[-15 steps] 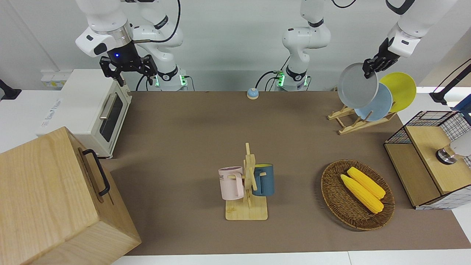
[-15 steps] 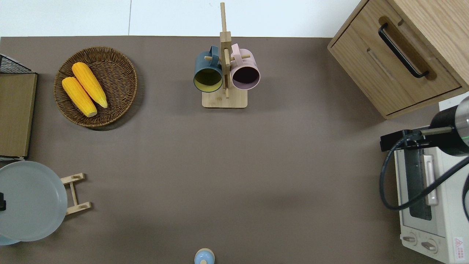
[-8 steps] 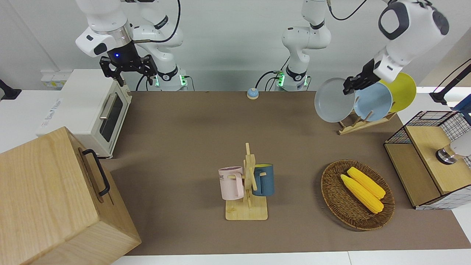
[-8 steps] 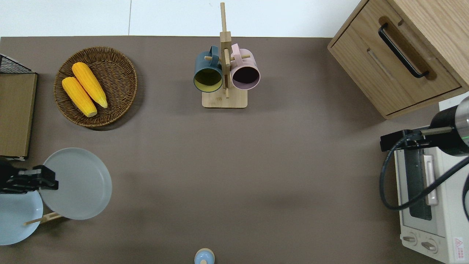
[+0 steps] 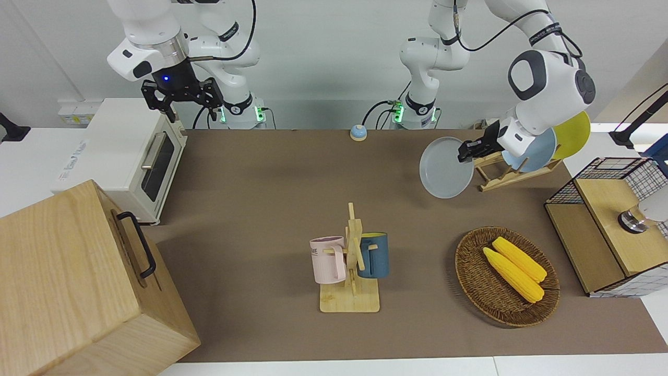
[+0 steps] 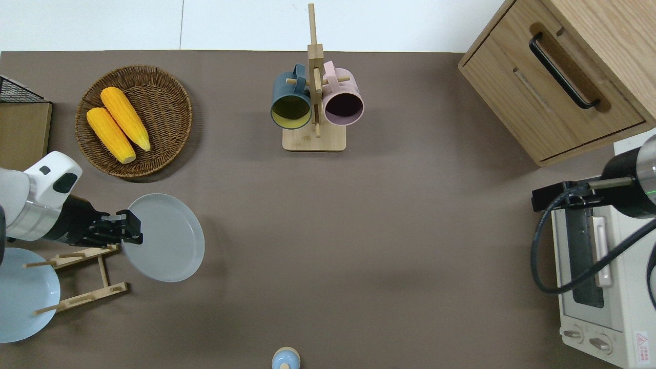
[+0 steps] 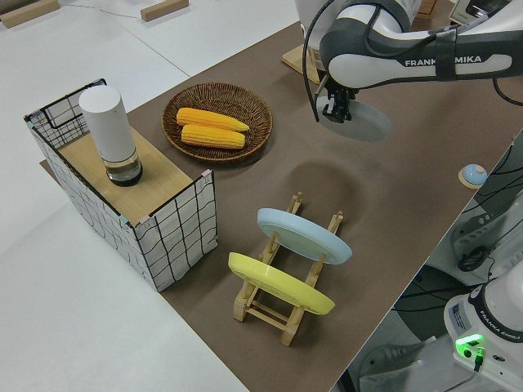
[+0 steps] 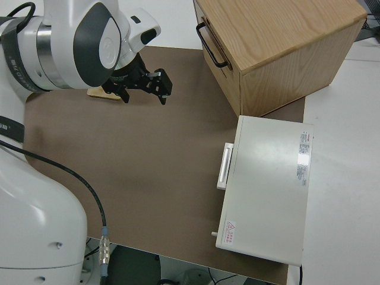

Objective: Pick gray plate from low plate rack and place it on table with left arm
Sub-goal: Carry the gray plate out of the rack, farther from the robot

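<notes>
Currently the left gripper is clamped on the rim of the gray plate, holding it in the air over bare table just beside the rack. Right arm parked, its gripper spread open.

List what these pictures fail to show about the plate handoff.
- Yellow plate: partly hidden by the left arm in the front view, outside the overhead view.
- Light-blue plate: cut by the overhead view's edge.
- Gray plate: its height above the table is unclear.
</notes>
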